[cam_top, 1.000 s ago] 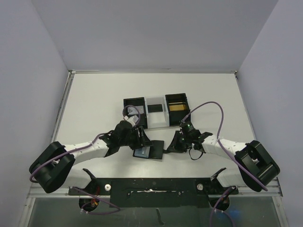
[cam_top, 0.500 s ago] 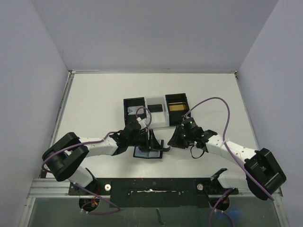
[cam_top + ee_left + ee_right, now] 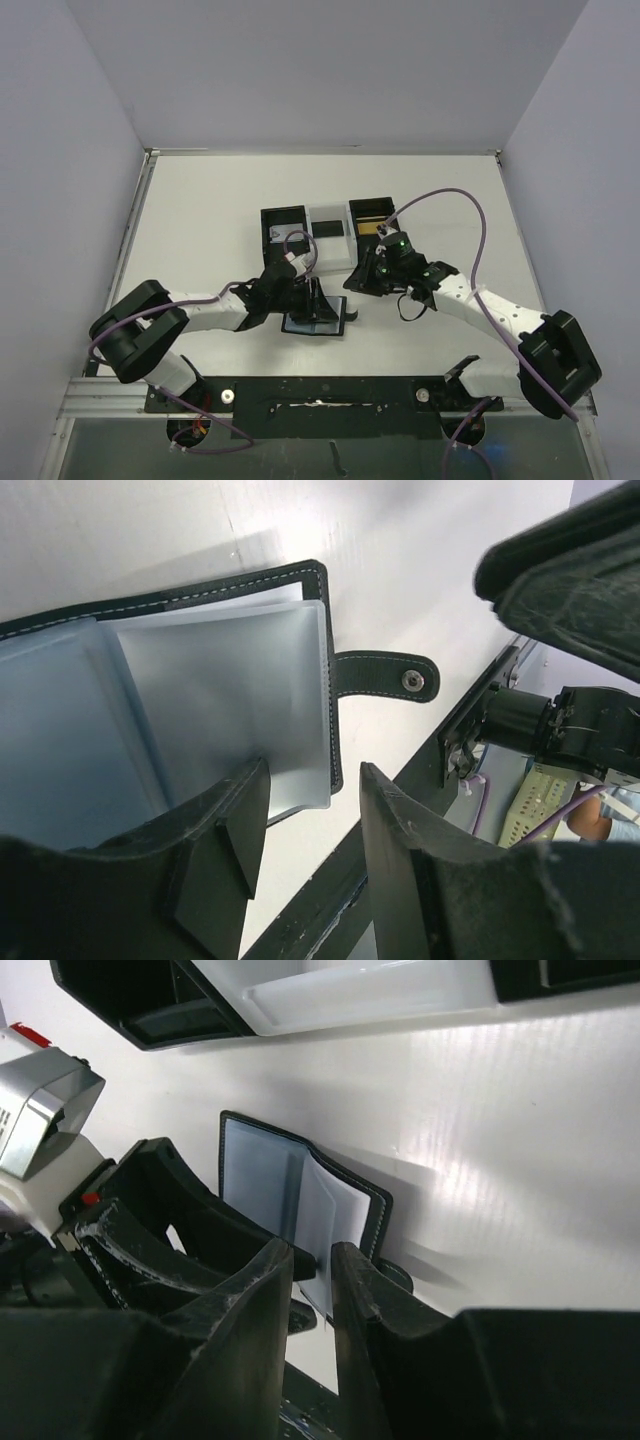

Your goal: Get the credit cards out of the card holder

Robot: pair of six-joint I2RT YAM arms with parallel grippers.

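- Where the white table (image 3: 200, 230) fills the overhead view, three open-top containers sit in a row at its centre: a left black box (image 3: 283, 213), a white tray (image 3: 328, 252) and a right black box (image 3: 372, 203).
- The card holder (image 3: 318, 322) lies spread open on the table just below that row, in the lower middle of the overhead frame, apart from the containers.
- It is a black bifold with pale stitching along its edge. Inside are blue-grey translucent pockets, and one leaf is lifted off the rest in the right wrist view.
- The left gripper (image 3: 312, 775) hangs right over the holder with its jaws parted, clamping nothing. One finger overlaps a pocket's lower edge, and whether it touches cannot be told.
- The right gripper (image 3: 313, 1252) sits up and to the right of the holder in the overhead frame, apart from it, its jaws a narrow slit apart and empty.
- A gold-tan card (image 3: 368, 229) lies in the right black box, partly hidden by the right arm (image 3: 470, 305).
- The closing tab (image 3: 385, 675), with a metal snap (image 3: 411, 681), sticks out from the holder's right edge in the left wrist view.
- Whether any card sits in the pockets cannot be told.
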